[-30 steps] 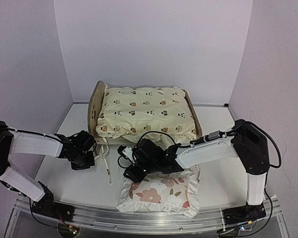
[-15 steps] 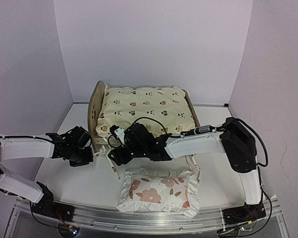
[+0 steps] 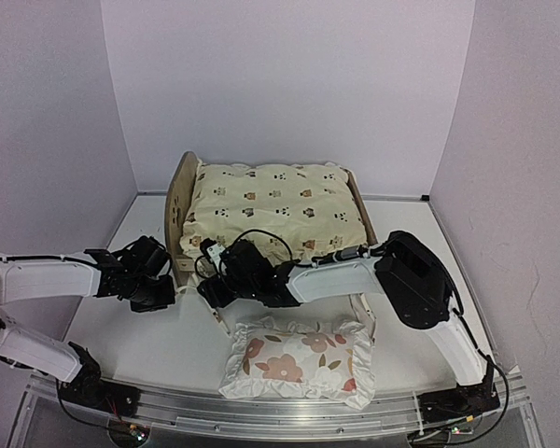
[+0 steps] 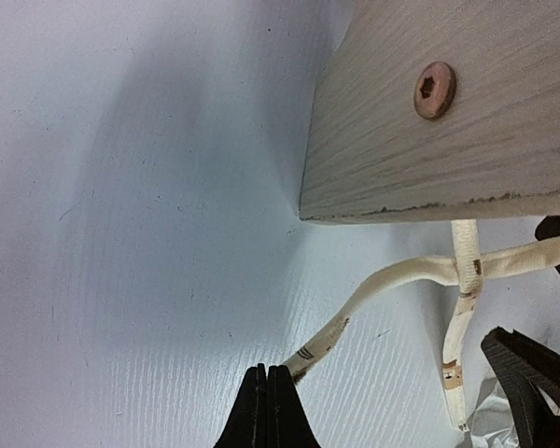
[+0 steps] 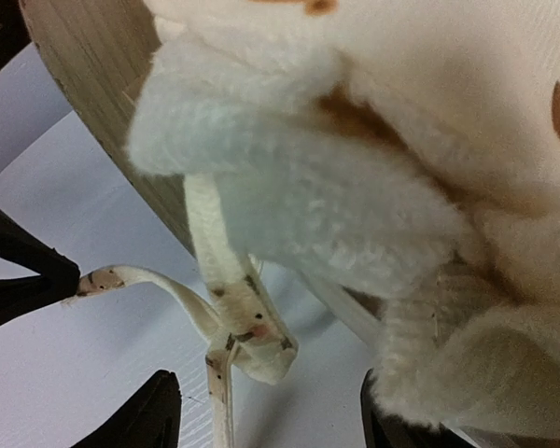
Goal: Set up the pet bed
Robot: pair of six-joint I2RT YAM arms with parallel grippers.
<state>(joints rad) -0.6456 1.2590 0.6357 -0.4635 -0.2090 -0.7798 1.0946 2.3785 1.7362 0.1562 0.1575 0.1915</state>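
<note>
Overhead: the pet bed (image 3: 177,201) stands behind the floral pillow (image 3: 299,359), with the left gripper (image 3: 154,280) and right gripper (image 3: 213,286) at its near headboard corner. Left wrist: jaws pinched shut on the end of a tie string (image 4: 383,285). Right wrist: jaws wide astride the knot. Likely tying the cushion (image 3: 275,210) on; next needs a clean pinch.

No legible txt, nos. or brand marks in any view. Cushion (image 3: 275,205) carries only small animal prints, no lettering. Pillow (image 3: 299,359) by the desk's near edge has flowers only. Tie string (image 4: 373,289) has tiny brown marks, too blurred to read. Pet bed (image 4: 429,159) wood shows just a hex screw head.
</note>
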